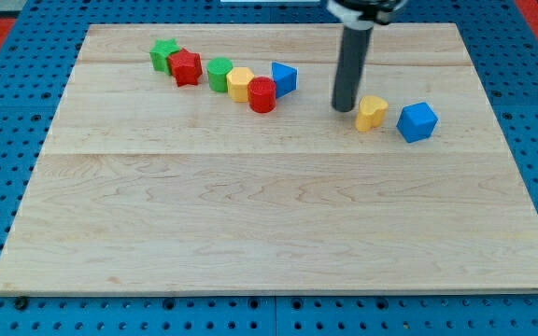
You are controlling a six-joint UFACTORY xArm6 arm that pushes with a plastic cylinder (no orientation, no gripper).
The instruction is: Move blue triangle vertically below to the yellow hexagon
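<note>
Tip: you see my tip [345,107] resting on the wooden board [269,224] in the far right part, just left of a yellow block and well right of the blue triangle.
Fingers: you have none to read here; the arm ends in a plain dark rod [351,65], so nothing is apart, together or clamped.
Blue triangle: your target, the blue triangle [284,77], sits far and about at the centre, at the right end of a row of blocks, touching the red cylinder [261,94].
Yellow hexagon: the yellow hexagon [240,84] lies in that same row, between the green cylinder [219,74] and the red cylinder.
Row's left end: you find a green star [164,54] and a red star [186,67] touching each other.
Right pair: the yellow block [372,112], its shape unclear, sits just left of a blue cube [417,121].
</note>
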